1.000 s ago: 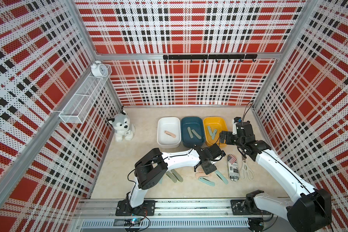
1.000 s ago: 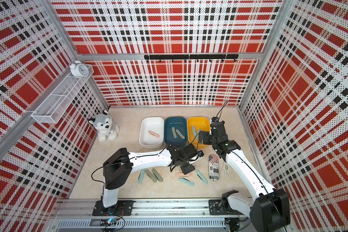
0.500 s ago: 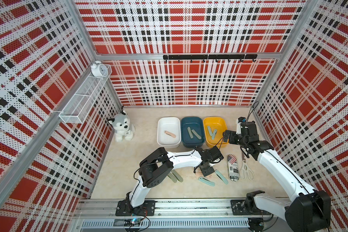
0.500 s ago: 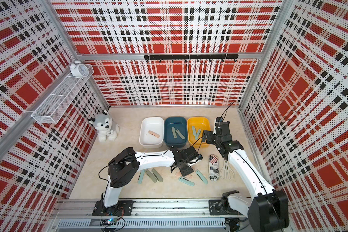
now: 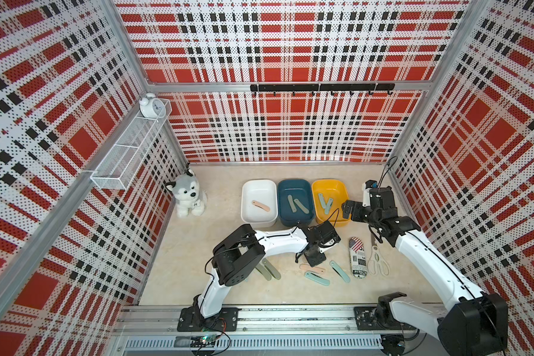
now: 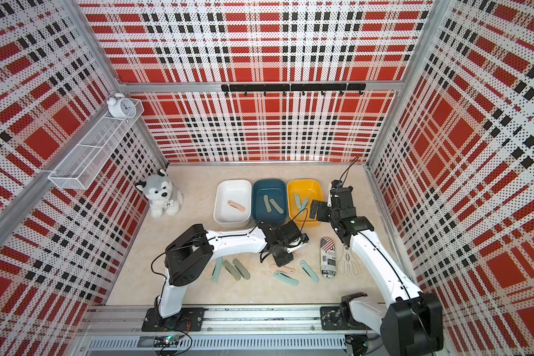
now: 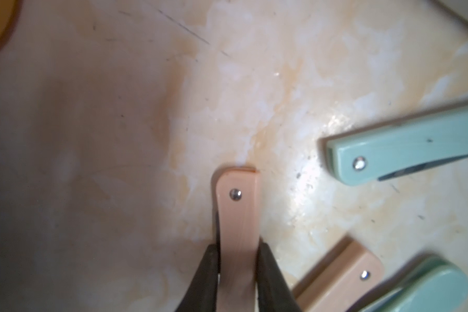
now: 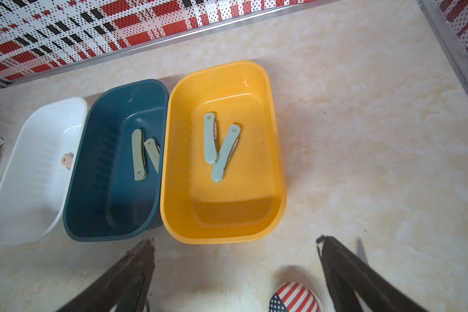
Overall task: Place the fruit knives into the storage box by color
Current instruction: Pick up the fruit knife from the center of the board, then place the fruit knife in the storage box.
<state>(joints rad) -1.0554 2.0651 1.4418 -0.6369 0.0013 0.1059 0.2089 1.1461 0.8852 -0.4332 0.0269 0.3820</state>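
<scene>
My left gripper (image 7: 237, 248) is shut on a pale pink fruit knife (image 7: 238, 210) lying on the table, its fingers (image 7: 268, 270) pinching the knife's two long sides. In both top views this gripper (image 5: 314, 259) points down at the loose knives. A second pink knife (image 7: 341, 278) and two teal knives (image 7: 405, 151) lie close by. The white storage box (image 5: 258, 182) holds one pink knife (image 5: 260, 205), the blue box (image 5: 293, 181) two sage knives (image 5: 296, 205), the yellow box (image 5: 329, 181) two teal knives (image 8: 218, 146). My right gripper (image 8: 235, 243) hangs open and empty by the yellow box's near right corner.
A flag-printed pouch (image 5: 357, 257) and metal scissors (image 5: 377, 262) lie under the right arm. More sage knives (image 6: 236, 268) and a teal one (image 6: 216, 269) lie beneath the left arm. A husky plush (image 5: 187, 197) sits at the left wall, below a wire shelf (image 5: 127, 154).
My left gripper has lowered onto the loose knives and closed on the pink one. The right gripper has drawn back to the right from the yellow box, still open.
</scene>
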